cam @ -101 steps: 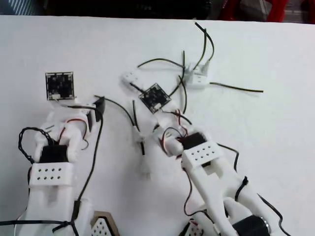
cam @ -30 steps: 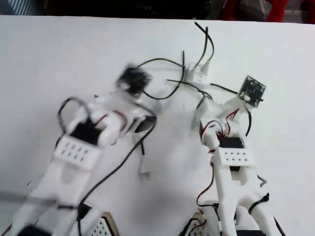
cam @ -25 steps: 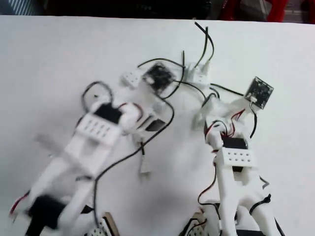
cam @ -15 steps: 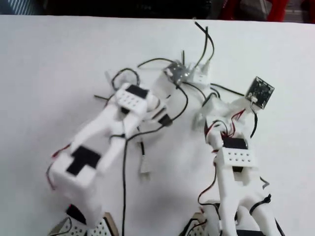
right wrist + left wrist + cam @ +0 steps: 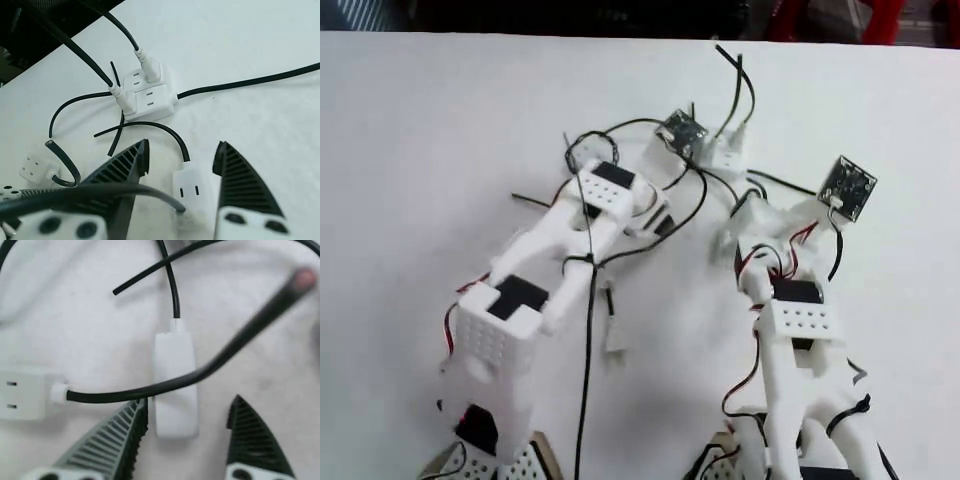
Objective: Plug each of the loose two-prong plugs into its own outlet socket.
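Both wide open: ribbed left gripper straddles a boxy plug, right gripper a slotted socket.

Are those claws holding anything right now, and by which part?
Nothing is held. The left gripper stands open astride a white connector; the right gripper stands open astride a white socket piece.

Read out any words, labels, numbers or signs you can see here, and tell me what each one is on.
No text can be read in these pictures.
Outlet block: only socket slots show, no print.
White plug: plain surface, no label.
Small circuit boards: any markings are too small to read.
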`<action>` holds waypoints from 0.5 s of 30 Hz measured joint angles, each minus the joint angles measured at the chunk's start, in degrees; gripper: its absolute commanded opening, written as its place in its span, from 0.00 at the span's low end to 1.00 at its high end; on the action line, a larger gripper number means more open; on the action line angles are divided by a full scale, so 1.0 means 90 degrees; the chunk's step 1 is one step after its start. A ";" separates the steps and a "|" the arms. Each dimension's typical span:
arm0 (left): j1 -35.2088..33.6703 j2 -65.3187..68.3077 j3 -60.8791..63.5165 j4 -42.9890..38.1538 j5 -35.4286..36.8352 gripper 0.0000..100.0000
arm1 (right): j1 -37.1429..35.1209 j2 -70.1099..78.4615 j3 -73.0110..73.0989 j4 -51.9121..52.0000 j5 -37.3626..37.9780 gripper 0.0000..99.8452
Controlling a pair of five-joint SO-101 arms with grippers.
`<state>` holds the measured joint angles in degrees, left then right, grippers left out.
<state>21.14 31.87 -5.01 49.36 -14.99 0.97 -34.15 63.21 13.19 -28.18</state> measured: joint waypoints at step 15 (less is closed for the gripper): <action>0.0020 -0.1182 0.0000 0.1260 0.0000 0.02 | -0.0010 0.0000 0.0000 0.0000 0.0000 0.20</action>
<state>21.32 21.23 -5.01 60.70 -14.99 0.88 -34.15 63.21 13.19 -28.18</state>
